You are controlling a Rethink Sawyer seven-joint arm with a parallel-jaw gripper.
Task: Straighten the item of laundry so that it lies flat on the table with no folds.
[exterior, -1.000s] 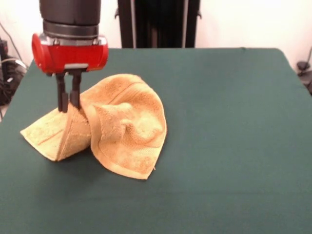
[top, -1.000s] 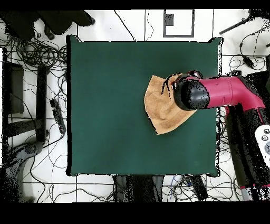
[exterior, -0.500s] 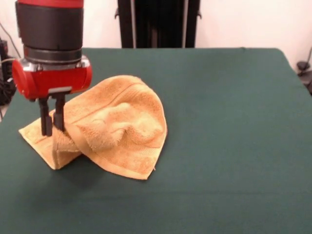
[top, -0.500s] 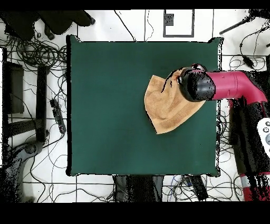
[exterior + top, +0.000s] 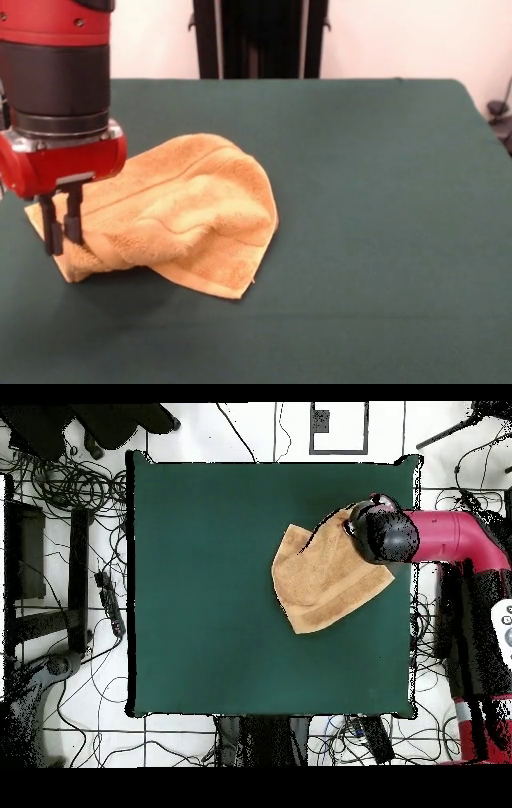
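The gripper [image 5: 62,232], pinched on the nine-o'clock corner of the soft, light terry towel [image 5: 184,220], suits corner grips since it drapes limply.

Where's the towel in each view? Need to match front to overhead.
Front view: towel sits left of centre on the table, still bunched.
Overhead view: towel lies right of centre, near the table's right edge.
Shared landmark: the gripper at one towel corner, under the red arm.
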